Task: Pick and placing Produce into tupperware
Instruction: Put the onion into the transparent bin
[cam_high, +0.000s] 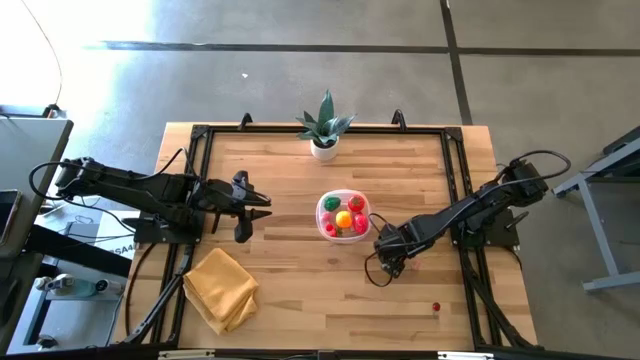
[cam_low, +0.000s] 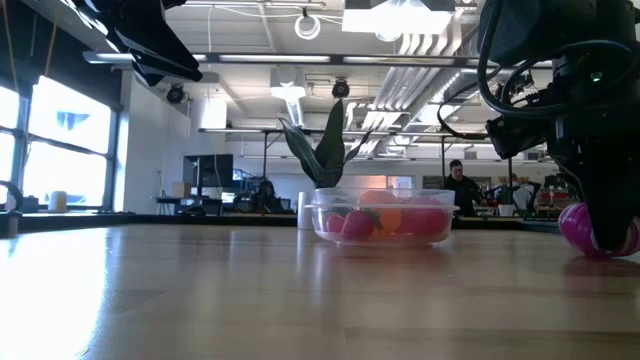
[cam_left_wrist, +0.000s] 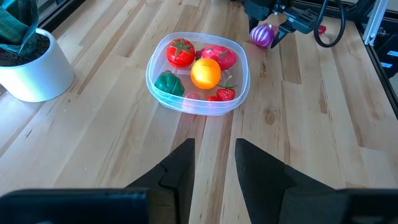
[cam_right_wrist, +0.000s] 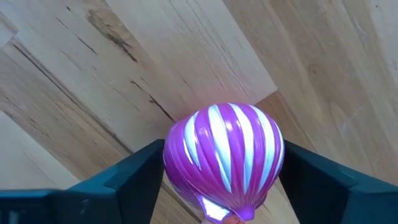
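Note:
The clear tupperware (cam_left_wrist: 244, 81) stands mid-table with several pieces of produce in it: a tomato (cam_left_wrist: 180, 53), an orange fruit (cam_left_wrist: 206, 73), a green pepper (cam_left_wrist: 169, 83) and a strawberry (cam_left_wrist: 225, 93). Just right of it a magenta, white-striped toy vegetable (cam_right_wrist: 224, 158) sits on the table (cam_low: 590, 232), and my right gripper (cam_high: 390, 255) points down over it, closing on it. My left gripper (cam_left_wrist: 214, 168) hovers left of the tub (cam_high: 262, 207), mostly shut, with nothing between its fingers. A small red piece (cam_high: 436, 307) lies alone near the front right. My right gripper has the magenta vegetable between its two fingers, one on each of its rounded sides (cam_right_wrist: 171, 155). The fingers come from above, pointing down. The vegetable's underside (cam_low: 597, 250) rests on the table.
A potted plant in a white pot (cam_high: 325, 135) stands at the far edge, behind the tub. A folded yellow cloth (cam_high: 220, 288) lies at the front left. A black frame (cam_high: 455, 180) borders the wooden top. Bare wood stretches along the front between the cloth and the red piece.

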